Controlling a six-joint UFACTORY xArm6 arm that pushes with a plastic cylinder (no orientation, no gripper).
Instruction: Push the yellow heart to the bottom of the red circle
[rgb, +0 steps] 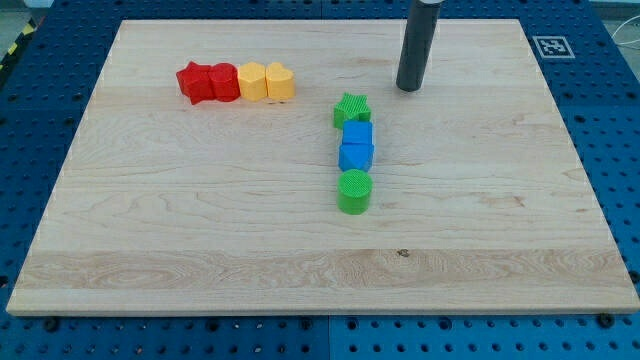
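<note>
The dark rod (417, 45) is cut off by the view's top edge, and the shapes of the two yellow blocks (266, 81) are too small to tell apart.

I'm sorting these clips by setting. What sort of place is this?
Probably a robotics lab bench: a wooden board lies on a blue perforated table, a printed marker tag sits at the board's corner, and my tip is up and to the view's right of the green star.

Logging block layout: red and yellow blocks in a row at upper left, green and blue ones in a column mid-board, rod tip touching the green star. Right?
Not quite. The camera view shows my tip apart from the green star, up and to the view's right of it. The red-yellow row and the green-blue column are as you say.
</note>
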